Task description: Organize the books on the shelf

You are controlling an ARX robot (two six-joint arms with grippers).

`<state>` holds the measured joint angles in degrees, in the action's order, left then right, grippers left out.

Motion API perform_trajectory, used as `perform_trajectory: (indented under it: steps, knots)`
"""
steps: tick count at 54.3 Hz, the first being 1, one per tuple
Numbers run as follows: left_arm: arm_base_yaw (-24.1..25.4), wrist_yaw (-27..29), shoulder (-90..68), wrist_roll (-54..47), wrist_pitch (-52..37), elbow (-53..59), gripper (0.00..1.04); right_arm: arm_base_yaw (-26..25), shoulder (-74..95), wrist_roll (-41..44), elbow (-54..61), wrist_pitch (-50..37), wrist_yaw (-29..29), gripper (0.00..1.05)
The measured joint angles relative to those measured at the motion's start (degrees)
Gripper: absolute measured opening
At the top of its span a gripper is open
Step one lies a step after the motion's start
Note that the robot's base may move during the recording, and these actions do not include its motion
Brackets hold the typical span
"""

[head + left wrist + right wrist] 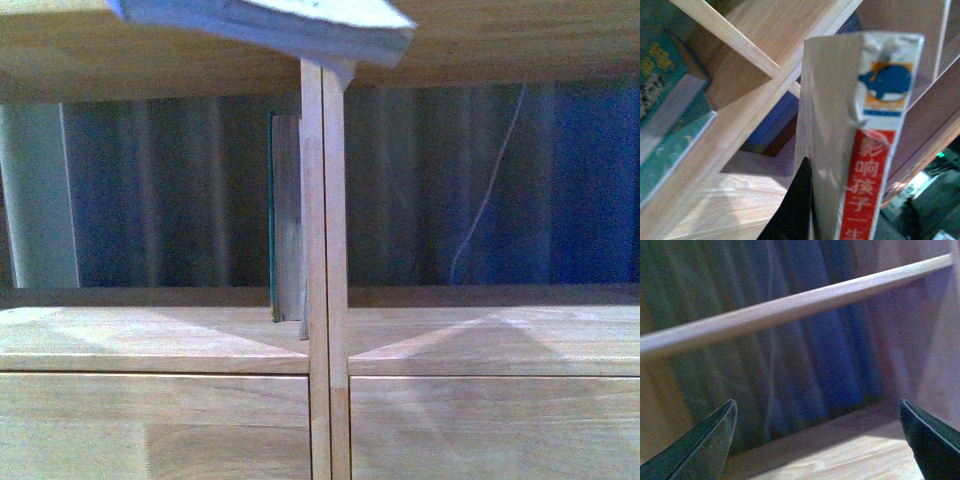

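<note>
Right now we have the paperback [270, 25] up high. In the front view it lies tilted across the top of the picture, in front of the upper board of the shelf [150, 340] and over the head of the doubled central upright [323, 200], its pale page block turned towards us. Whether it touches the board we cannot tell.

Our left hand [840, 200] is closed on the paperback. The left wrist view shows one black finger [796, 210] pressed flat on the pale cover beside the red-white spine (pale Chinese characters on the red part, a blue whale above them). The other finger is hidden behind the book.

The teal book [285, 210] stands upright on the open board of the left bay, tight against the left side of the upright, with its teal cover showing only as a thin edge. Below that board we see two plain drawer fronts [150, 430], one on each side of the upright.

Our right hand [816, 405] is spread wide, with nothing between its two dark fingers. It faces into a bay of the shelf, where a dark blue curtain [180, 190] hangs behind the open back. A thin white cable [490, 190] runs down in front of the curtain on the right.
</note>
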<state>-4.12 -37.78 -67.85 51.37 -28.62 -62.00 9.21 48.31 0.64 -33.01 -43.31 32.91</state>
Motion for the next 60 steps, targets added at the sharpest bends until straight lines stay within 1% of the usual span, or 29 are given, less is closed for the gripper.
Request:
perform_trajectory:
  steps: [3,9,12,14,20,26,30,37,39,40,42,43,45,47,48,50,53,60]
  knots:
    - [0.7,0.8,0.8,-5.4,4.6,-0.8,0.07,-2.2,-0.3,2.4,1.5,-1.4,-0.9,0.98]
    - [2.0,3.8,2.7,-18.7,13.0,-1.5,0.07,-5.0,-1.6,3.7,3.5,-1.5,-1.9,0.98]
    - [2.4,5.1,3.3,-23.4,14.8,-1.5,0.07,-6.1,-2.5,3.7,4.7,-1.1,-2.1,0.98]
    - [3.1,6.1,4.3,-29.0,16.5,-1.5,0.07,-6.6,-3.1,3.7,5.3,-0.7,-2.3,0.98]
    - [5.0,6.8,7.2,-38.5,17.9,-0.3,0.07,-7.7,-5.0,1.8,7.5,2.0,-2.5,0.98]
    - [7.5,4.9,12.0,-45.9,18.9,2.4,0.07,-8.0,-6.7,-0.2,10.2,3.8,-2.4,0.98]
    - [8.7,3.8,13.9,-48.4,19.3,3.9,0.07,-8.0,-7.1,-0.9,11.1,4.2,-2.5,0.98]
    - [10.1,3.5,15.6,-51.4,19.0,6.9,0.07,-8.0,-7.3,-1.3,11.1,4.4,-2.9,0.98]
    - [10.3,3.5,15.8,-52.0,18.9,7.6,0.07,-9.3,-8.3,-1.2,10.2,8.8,-8.7,0.94]
    - [10.3,3.5,15.9,-52.1,18.9,7.8,0.07,-10.3,-9.2,-1.2,9.3,13.3,-13.5,0.91]
    - [10.5,3.5,16.1,-52.2,18.9,8.2,0.07,-10.4,-10.5,-1.0,8.4,19.5,-18.9,0.86]
    - [10.6,3.5,16.1,-52.4,18.9,8.5,0.07,-10.3,-11.0,-1.1,8.3,21.2,-20.9,0.84]
    - [10.7,3.5,16.2,-52.7,18.9,8.9,0.07,-9.8,-12.7,-1.0,8.8,27.3,-27.6,0.78]
    - [10.8,3.5,16.3,-52.7,18.8,9.0,0.07,-9.3,-13.9,-1.0,10.3,30.3,-31.8,0.71]
    - [11.0,3.4,16.4,-52.7,18.7,9.0,0.07,-9.1,-14.8,-0.9,11.7,30.6,-33.0,0.66]
    - [11.1,3.2,16.6,-52.7,18.4,9.2,0.07,-9.1,-15.9,-0.9,13.3,30.6,-33.0,0.59]
    - [11.9,3.1,16.9,-52.7,17.4,9.7,0.07,-9.1,-17.8,-0.9,16.0,29.9,-32.7,0.45]
    - [13.2,3.2,16.6,-52.6,13.8,11.0,0.07,-9.2,-20.3,-0.9,19.8,29.2,-32.8,0.24]
